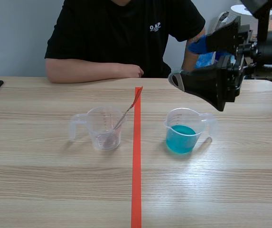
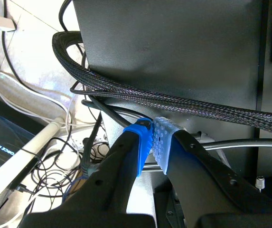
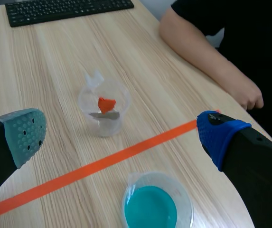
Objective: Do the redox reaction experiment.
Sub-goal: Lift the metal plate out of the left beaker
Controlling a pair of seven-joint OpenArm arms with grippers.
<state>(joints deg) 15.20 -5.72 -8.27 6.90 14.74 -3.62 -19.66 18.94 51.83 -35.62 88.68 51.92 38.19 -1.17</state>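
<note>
From the scene view I judge the experiment hardly started. The blue cup stands about half full of solution right of the tape line. The clear cup left of it holds only a red-tipped stirrer, and nothing is mixed. My right gripper hangs raised above and behind the blue cup, touching nothing.

In the left wrist view, my left gripper is off the table, pads pressed together on nothing, facing cables.

In the right wrist view, the fingers are spread wide, with the blue cup below and between them and the clear cup ahead.
</note>
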